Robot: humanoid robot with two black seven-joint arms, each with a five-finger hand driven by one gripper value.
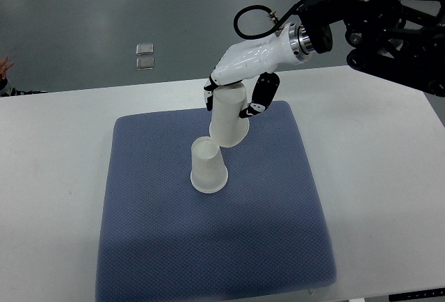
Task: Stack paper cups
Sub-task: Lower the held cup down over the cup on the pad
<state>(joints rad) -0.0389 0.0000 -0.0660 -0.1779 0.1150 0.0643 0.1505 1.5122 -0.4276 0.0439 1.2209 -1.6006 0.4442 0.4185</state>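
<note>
A big blue mat (208,246) lies on a white table (389,177). The mat has soft round corners. Its front edge is near the front edge of the table. There is lots of bare mat in front of the cups and on their left and right. There is bare white table on both sides of the mat too, more on the right. Behind the table is a gray floor (104,10) with two small clear squares (144,55) on it. At the far left edge a bit of a person's hand (4,67) and sleeve shows, well apart from the cups.

The right hand (240,90) reaches in from the top right on a black arm. The hand is white with black fingertips (263,97). It grips a white paper cup (229,117), with fingers on both sides near the cup's closed end. This cup is upside down and tilted. Its wide open rim points down, toward the other cup.

The second white paper cup (208,166) stands upside down on the mat, near the middle. Its wide rim is flat on the mat. Its small round bottom faces up. The held cup's rim is just above and behind that bottom, very close to it. I cannot tell if they touch.

The left arm does not show
</note>
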